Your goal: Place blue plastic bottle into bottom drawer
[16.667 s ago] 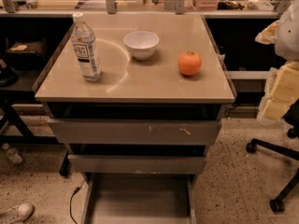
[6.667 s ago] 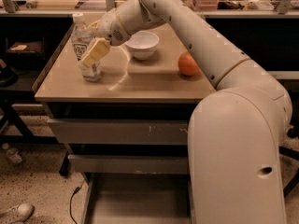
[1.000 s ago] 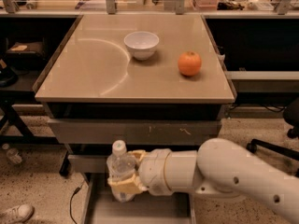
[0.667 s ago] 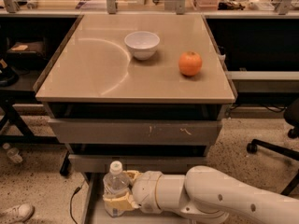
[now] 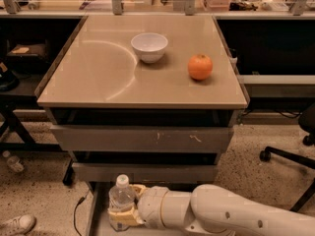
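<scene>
The blue plastic bottle, clear with a white screw cap, stands upright low at the bottom left of the camera view, inside the pulled-out bottom drawer. My gripper is shut on the bottle's lower body, its cream fingers wrapped around it. My white arm reaches in from the lower right and hides most of the drawer floor. The bottle's base is in view near the frame's edge.
A white bowl and an orange sit on the beige cabinet top. A scratched grey drawer front and a plain one lie below it. An office chair base stands right. A small bottle and a shoe lie on the floor left.
The bottle left the cabinet top in my gripper and came down in front of the cabinet. Over the last second it sank lower in the bottom drawer.
</scene>
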